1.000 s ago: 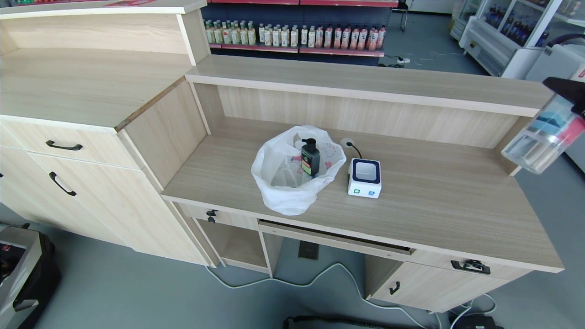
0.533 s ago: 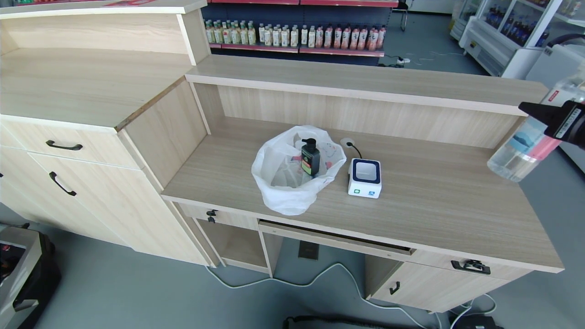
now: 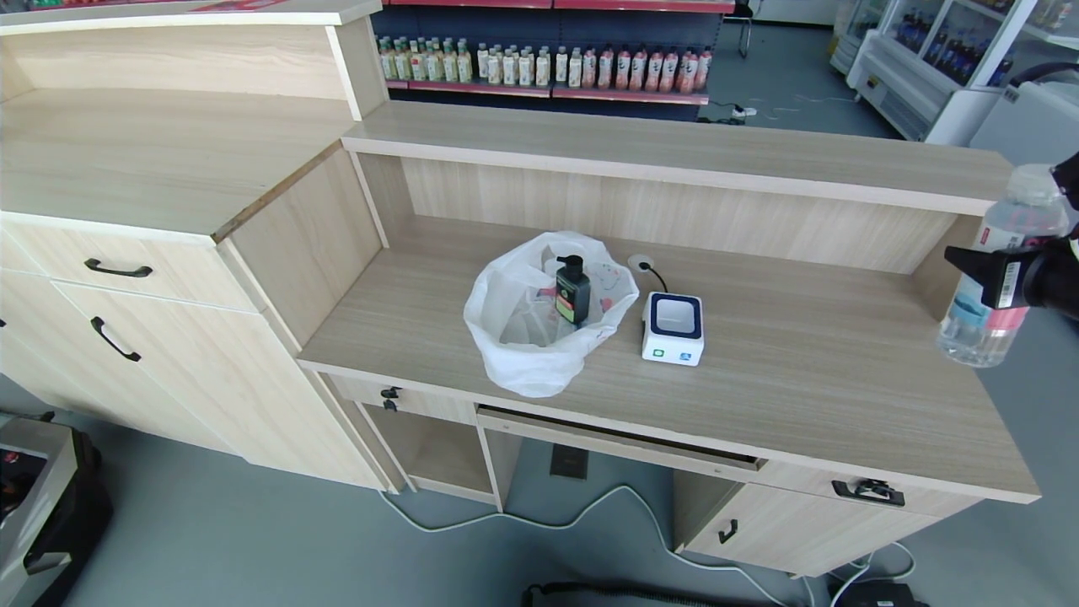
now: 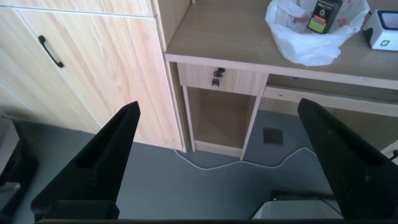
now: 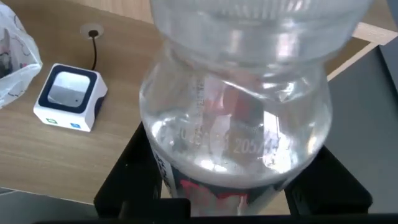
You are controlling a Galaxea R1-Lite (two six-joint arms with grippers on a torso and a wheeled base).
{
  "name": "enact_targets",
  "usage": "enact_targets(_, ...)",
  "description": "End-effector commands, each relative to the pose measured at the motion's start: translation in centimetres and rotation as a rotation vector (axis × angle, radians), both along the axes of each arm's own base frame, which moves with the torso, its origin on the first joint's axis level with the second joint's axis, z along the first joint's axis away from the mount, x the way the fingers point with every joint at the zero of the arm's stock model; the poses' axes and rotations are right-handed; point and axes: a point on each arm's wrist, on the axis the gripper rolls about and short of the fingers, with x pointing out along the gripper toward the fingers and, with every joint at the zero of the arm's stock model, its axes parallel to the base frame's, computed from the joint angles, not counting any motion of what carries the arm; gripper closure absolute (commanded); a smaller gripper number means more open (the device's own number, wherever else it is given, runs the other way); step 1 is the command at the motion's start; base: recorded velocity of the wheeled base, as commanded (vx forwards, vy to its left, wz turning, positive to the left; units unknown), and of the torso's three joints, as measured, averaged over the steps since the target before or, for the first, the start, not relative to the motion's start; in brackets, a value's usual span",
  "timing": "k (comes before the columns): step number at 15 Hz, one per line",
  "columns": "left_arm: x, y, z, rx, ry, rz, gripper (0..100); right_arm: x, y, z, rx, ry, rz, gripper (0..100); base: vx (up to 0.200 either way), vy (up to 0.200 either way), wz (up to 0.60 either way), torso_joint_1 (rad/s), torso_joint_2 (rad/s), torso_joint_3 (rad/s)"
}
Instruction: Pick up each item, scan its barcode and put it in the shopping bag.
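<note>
In the head view, the right pincer (image 3: 1003,278) is clenched around the middle of a clear water bottle (image 3: 1024,221). It holds the bottle nearly upright in the air, well to the right of the scanner (image 3: 672,327) and near the right end of the table (image 3: 801,379). I judge it is carried this way because its barcode has not yet met the scanner's window. The shopping bag (image 3: 514,354) stands just left of the scanner with its mouth open and 1 dark pump bottle (image 3: 572,293) already inside, so a scanned item has only a short way to go.

In the left wrist view, the left pincer (image 4: 219,109) is released and carries nothing. It is held high in front of the table, well left of the scanner, which probably keeps it out of the other arm's path.

In the right wrist view, the 2 dark fingers (image 5: 127,177) press on the bottle's labelled band, with the scanner face-up on the table beyond. Through the water, the barcode's position is hard to tell.
</note>
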Motion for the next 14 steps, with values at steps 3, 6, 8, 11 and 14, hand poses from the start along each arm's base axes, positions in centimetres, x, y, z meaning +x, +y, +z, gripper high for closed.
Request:
enact_targets(3, 0.0, 0.0, 0.0, 0.0, -0.001, 0.0, 0, 1.3, -0.1, -0.8, -0.018, 0.036, 0.02, 100, 0.0, 0.0, 0.0, 0.0, 0.0, 0.0)
enact_targets(6, 0.0, 0.0, 0.0, 0.0, -0.001, 0.0, 0, 1.8, 0.1, -1.0, -0.058, 0.048, 0.054, 100, 0.0, 0.0, 0.6, 0.001, 0.01, 0.002)
enact_targets(8, 0.0, 0.0, 0.0, 0.0, -0.001, 0.002, 0, 2.8, 0.6, -1.4, -0.099, 0.06, 0.083, 100, 0.0, 0.0, 0.6, 0.002, 0.0, 0.002)
enact_targets(11, 0.0, 0.0, 0.0, 0.0, -0.001, 0.0, 0, 5.5, 0.7, -3.1, -0.233, 0.069, 0.136, 100, 0.0, 0.0, 0.2, 0.004, 0.0, 0.001)
enact_targets(14, 0.0, 0.0, 0.0, 0.0, -0.001, 0.0, 0, 8.9, 0.4, -6.0, -0.424, 0.008, 0.258, 100, 0.0, 0.0, 0.0, 0.0, 0.0, 0.0)
